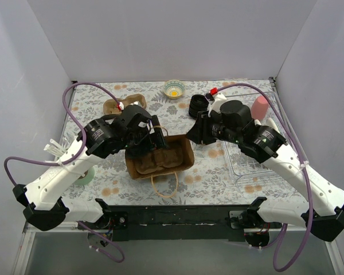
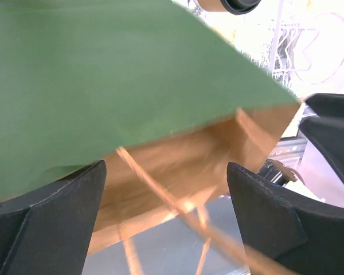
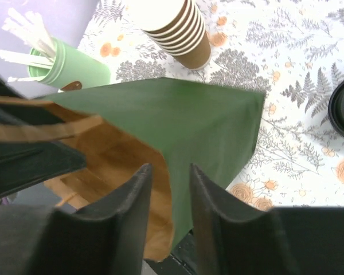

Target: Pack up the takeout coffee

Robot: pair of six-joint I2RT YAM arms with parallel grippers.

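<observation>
While only a sliver of the takeout coffee point(image 2: 226, 4) shows at the top edge of the left wrist view (brown wall left, black lid right, so its axis runs across that view), it lies outside the paper bag point(image 3: 206, 120), beyond it. The left gripper point(image 2: 166, 167) gapes wide at the bag's rim. The right gripper point(image 3: 170, 169) straddles the bag's wall, its fingers narrowly apart; whether they pinch it cannot be told.

Top external view: fixed above and behind the arm bases, looking steeply down from afar on the whole table point(image 1: 218, 183). Left wrist view: close against the paper bag point(image 2: 103, 74), facing rightward; right wrist view: equally close at its opposite wall point(image 3: 206, 132), facing leftward. All three views share the bag point(image 1: 160, 163).
</observation>
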